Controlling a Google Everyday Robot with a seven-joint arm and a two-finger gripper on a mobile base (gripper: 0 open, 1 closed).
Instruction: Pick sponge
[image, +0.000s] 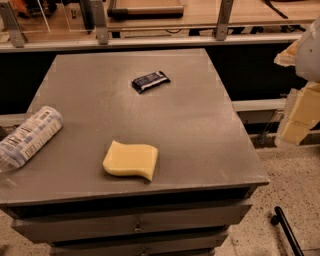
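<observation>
The sponge (130, 160) is a pale yellow foam slab with wavy edges. It lies flat on the grey table (200, 125), near the front edge and a little left of centre. My gripper (299, 114) is at the far right of the view, off the table's right side and held in the air. It is well apart from the sponge and touches nothing on the table.
A small dark snack wrapper (150, 81) lies toward the back of the table. A clear plastic bottle (27, 137) lies on its side at the left edge. Drawers (135, 225) are below the front edge. A rail and shelving (150, 42) run behind. A black rod (286, 231) lies on the floor at right.
</observation>
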